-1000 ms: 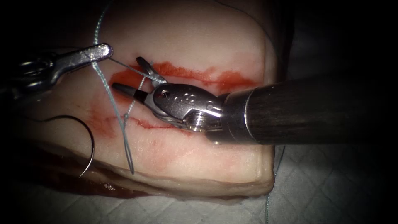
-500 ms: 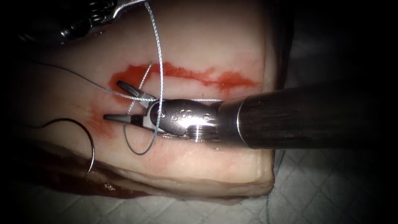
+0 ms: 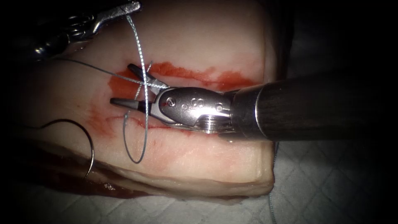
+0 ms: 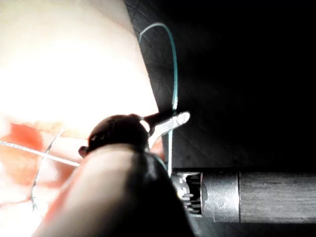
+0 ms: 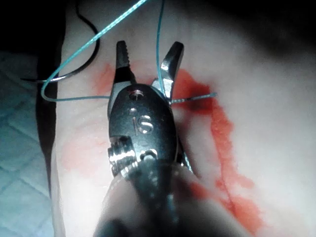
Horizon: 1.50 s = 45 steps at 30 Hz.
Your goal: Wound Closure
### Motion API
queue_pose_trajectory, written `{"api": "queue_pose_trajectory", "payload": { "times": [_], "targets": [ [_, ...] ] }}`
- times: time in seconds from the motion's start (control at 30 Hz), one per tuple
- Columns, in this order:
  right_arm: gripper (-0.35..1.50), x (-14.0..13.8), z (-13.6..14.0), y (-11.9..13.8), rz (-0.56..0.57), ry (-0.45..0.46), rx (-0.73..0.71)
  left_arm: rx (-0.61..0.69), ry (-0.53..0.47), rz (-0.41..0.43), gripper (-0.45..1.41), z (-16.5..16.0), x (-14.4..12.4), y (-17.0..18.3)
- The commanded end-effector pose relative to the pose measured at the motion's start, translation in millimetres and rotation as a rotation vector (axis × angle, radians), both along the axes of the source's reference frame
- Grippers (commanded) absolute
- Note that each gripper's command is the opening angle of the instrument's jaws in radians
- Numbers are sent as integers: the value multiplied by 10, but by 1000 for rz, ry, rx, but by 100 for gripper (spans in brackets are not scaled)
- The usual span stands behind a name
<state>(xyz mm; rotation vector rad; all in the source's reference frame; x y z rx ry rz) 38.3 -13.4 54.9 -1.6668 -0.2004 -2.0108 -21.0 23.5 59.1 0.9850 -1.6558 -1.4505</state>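
The tissue [image 3: 186, 45] takes up the middle of the frame, its cut [image 3: 195, 74] lined with red fluid [image 3: 124, 87]. From the right, the right tool [image 3: 130, 85] rests over the cut's left end, jaws spread, thread [image 3: 139, 62] crossing between them. At upper left, the left tool [image 3: 128, 7] pinches that thread. The needle [image 3: 89, 145] lies free at lower left, outside the tissue.

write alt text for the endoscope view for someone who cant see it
The right gripper, jaws open, sits over the red cut in the tissue with thread draped across it. The left gripper holds that thread up; the needle lies free at left.
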Motion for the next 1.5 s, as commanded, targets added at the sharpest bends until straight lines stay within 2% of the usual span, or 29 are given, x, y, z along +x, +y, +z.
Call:
{"api": "queue_pose_trajectory", "payload": {
  "times": [0.03, 0.13, 0.27, 0.37, 0.5, 0.53, 0.57, 0.6, 0.63, 0.67, 0.77, 0.9, 1.0, 1.07, 1.1, 1.23, 1.3, 1.37, 1.43, 1.5],
  "targets": [
    [133, 8, 2, 2, 11, -3, 0, 5, -4, 2, -45, 2, -6, 2],
    [128, 6, 5, 3, 15, -28, 6, 1, -3, 4, -45, -3, -6, -1],
    [116, 6, 10, 0, -61, -162, 3, -2, -3, 6, -45, -8, -5, -1],
    [106, 7, 14, -9, -109, -237, 31, -7, -4, 11, -45, -11, -5, -1],
    [103, 8, 20, -28, -151, -284, 43, -12, -4, 13, -45, -14, -4, -2],
    [91, 10, 18, -35, -225, -233, 49, -10, -5, 15, -45, -16, -3, -1],
    [91, 10, 18, -35, -225, -233, 49, -10, -5, 15, -45, -16, -3, -1],
    [103, 12, 15, -34, -239, -207, 47, -15, -3, 15, -45, -17, -2, -1],
    [123, 14, 9, -30, -264, -116, 26, -15, -4, 16, -45, -16, -1, 0],
    [123, 14, 9, -30, -264, -116, 26, -15, -4, 16, -45, -16, -1, 0],
    [118, 16, 3, -24, -261, 13, -13, -18, -4, 17, -45, -11, -1, 0],
    [98, 21, 3, -25, -247, 123, -13, -45, 6, 14, -45, 2, -4, -4],
    [113, 20, 3, -26, -257, 174, -18, -125, 70, -23, -45, 16, -6, -10],
    [111, 21, 3, -24, -256, 237, -41, -167, 119, -60, -45, 34, -4, -24],
    [106, 21, 4, -25, -258, 294, -54, -181, 144, -71, -45, 49, -2, -34],
    [101, 21, 2, -27, -271, 350, -49, -196, 183, -86, -45, 70, 3, -45],
    [88, 22, 3, -29, -263, 394, -32, -203, 218, -97, -45, 83, 10, -52],
    [91, 23, 4, -34, -249, 426, -19, -207, 242, -101, -45, 92, 17, -57],
    [57, 24, 7, -38, -231, 431, 9, -208, 274, -102, -45, 100, 27, -62],
    [51, 23, 8, -41, -229, 440, 31, -205, 306, -103, -45, 104, 34, -66]
  ]
}}
